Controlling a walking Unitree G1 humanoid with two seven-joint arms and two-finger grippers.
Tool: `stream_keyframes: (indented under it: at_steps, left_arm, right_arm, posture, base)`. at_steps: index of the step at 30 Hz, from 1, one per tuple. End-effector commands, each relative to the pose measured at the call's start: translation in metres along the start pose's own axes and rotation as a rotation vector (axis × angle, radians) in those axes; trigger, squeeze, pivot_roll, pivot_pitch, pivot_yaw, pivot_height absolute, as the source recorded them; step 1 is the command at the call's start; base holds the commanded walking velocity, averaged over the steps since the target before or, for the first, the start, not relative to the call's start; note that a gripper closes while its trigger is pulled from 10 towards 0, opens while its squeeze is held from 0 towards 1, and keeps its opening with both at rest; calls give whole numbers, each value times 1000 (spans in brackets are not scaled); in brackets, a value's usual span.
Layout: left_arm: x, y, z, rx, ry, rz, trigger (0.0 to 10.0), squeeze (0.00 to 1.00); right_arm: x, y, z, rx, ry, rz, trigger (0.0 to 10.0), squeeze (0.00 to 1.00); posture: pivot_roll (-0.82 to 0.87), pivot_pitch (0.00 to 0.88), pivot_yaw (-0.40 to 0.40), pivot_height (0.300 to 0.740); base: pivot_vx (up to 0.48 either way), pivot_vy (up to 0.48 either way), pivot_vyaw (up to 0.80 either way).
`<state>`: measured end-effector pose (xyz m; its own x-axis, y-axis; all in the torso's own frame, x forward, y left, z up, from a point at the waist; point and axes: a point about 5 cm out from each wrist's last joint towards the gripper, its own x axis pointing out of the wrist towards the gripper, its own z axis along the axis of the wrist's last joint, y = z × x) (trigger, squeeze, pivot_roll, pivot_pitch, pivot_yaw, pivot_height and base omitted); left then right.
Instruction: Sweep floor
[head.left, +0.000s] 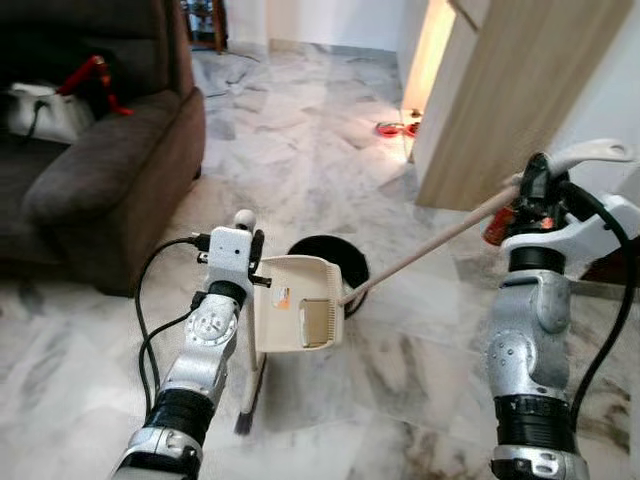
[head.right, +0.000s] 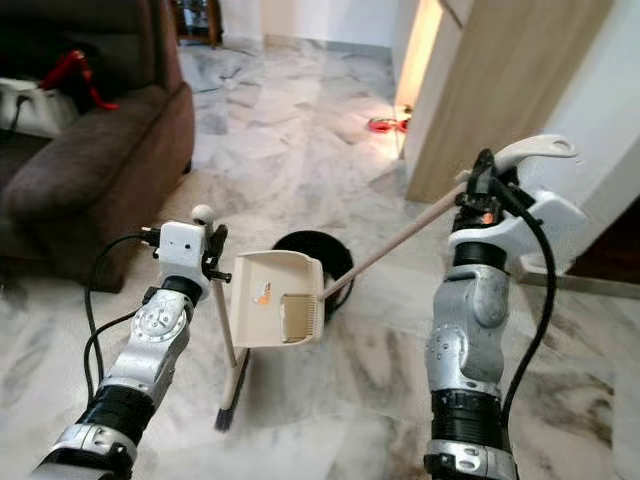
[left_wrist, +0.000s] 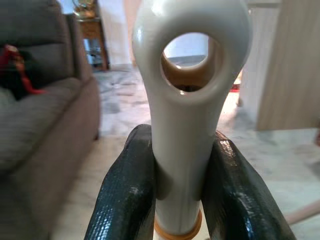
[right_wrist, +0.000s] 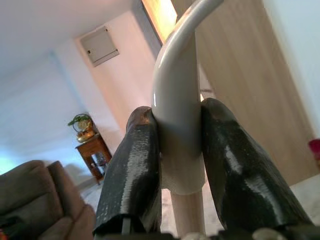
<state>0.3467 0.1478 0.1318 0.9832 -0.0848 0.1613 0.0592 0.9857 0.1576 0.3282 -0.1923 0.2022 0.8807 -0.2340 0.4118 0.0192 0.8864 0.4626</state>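
With left gripper (left_wrist: 177, 200) clenched on broom (head.left: 247, 390) and right gripper (right_wrist: 180, 165) on dustpan (head.left: 297, 315), I judged sweeping underway; next, lower both.

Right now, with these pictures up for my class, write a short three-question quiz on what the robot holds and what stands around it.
1. True or false: the left arm's jaws are shut on the broom handle.
2. What does the wooden pole in the right arm's jaws lead down to? A) a mop B) the cream dustpan C) a rake
3. Fill in: the brown piece of furniture on the robot's left is a ___.
Key: 1 true; 2 B; 3 sofa.
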Motion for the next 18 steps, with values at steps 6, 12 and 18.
stream_keyframes:
  at_steps: [6,12,18]
  left_arm:
    - [4,-6,13,1,-58,-7,10000,0]
    - [5,-4,13,7,-56,7,10000,0]
    - [5,-4,13,6,-55,9,10000,0]
  right_arm:
    - [6,0,21,28,-84,3,10000,0]
    - [5,1,20,32,-76,7,10000,0]
    - [6,1,20,35,-70,12,10000,0]
  posture:
    - [99,54,-59,740]
    - [100,53,-59,740]
    - [98,52,-60,740]
  base:
    - [57,0,0]
    - [451,0,0]
    - [480,0,0]
